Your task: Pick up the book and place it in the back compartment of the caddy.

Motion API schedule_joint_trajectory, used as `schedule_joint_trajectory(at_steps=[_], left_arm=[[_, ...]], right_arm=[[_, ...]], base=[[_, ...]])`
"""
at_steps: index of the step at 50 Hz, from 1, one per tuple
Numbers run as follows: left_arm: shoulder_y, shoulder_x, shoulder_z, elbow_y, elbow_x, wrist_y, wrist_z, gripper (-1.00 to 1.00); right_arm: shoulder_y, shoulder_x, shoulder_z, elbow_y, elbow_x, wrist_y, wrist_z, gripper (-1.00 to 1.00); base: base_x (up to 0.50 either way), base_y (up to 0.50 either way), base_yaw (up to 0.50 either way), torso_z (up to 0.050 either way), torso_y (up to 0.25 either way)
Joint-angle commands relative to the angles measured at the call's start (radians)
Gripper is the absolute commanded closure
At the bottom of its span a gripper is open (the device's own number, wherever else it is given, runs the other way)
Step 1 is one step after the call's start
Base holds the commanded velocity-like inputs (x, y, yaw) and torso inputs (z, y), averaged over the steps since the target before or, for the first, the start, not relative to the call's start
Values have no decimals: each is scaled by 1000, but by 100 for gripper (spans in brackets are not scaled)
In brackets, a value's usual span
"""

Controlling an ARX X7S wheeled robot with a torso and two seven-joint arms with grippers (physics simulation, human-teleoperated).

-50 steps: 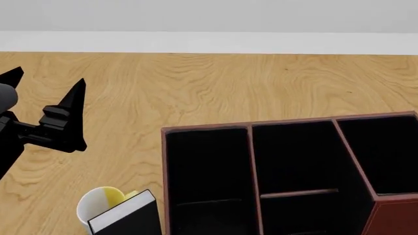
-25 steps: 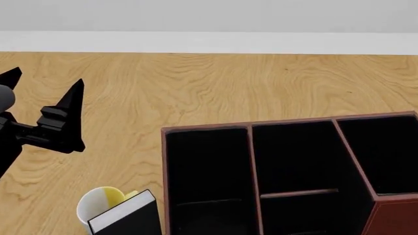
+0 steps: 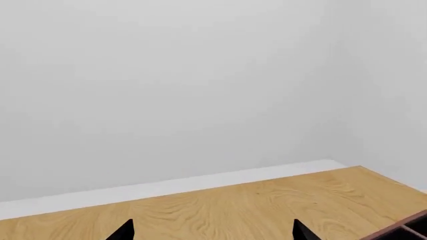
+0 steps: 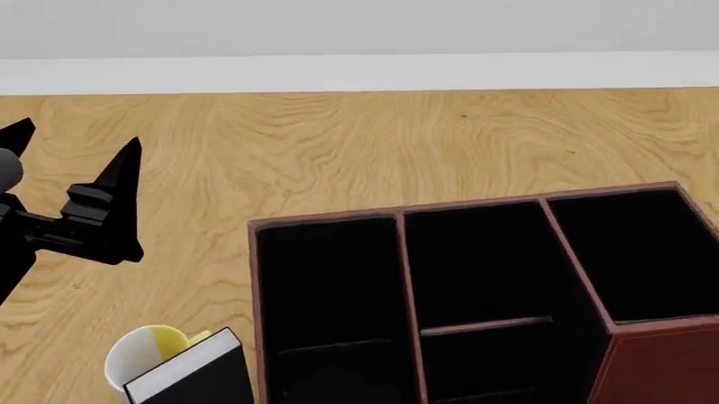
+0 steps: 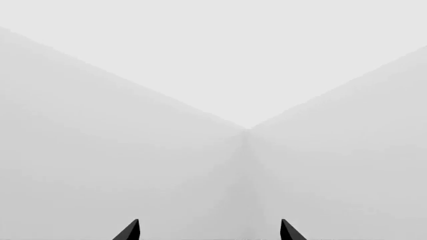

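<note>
The book [image 4: 185,374] leans against a mug [image 4: 141,353] at the near edge of the desk [image 4: 337,143], just beside the caddy [image 4: 472,295], so nothing is picked up yet. The left gripper [image 4: 70,164] hangs above the desk with fingers spread and empty, well behind the book. The right gripper [image 5: 209,231] faces only bare wall, fingers likewise apart, probably parked out of the way.

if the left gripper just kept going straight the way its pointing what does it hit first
Probably nothing on the table. The left gripper is open and points up and away over bare wood toward the white back wall. The caddy sits off to one side. Depth is uncertain.
</note>
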Motion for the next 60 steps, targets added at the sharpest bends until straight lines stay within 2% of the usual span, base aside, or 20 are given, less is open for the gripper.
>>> schedule_joint_trajectory(at_steps=[1, 16, 43, 60], left_arm=[[0, -1, 2, -6, -2, 5, -1, -100], [-1, -4, 1, -4, -8, 6, -5, -100], [2, -5, -13, 13, -22, 20, -18, -100], [-4, -7, -7, -1, -24, 22, -20, -100]], right_arm=[[8, 3, -28, -1, -12, -17, -4, -100], [29, 11, -52, -4, -11, -26, -11, -100], [87, 5, -119, -6, -16, -38, 8, -100], [178, -26, -168, -5, -2, 7, 8, -100]], base=[[0, 0, -266, 0, 0], [0, 0, -248, 0, 0], [0, 0, 0, 0, 0], [0, 0, 0, 0, -145]])
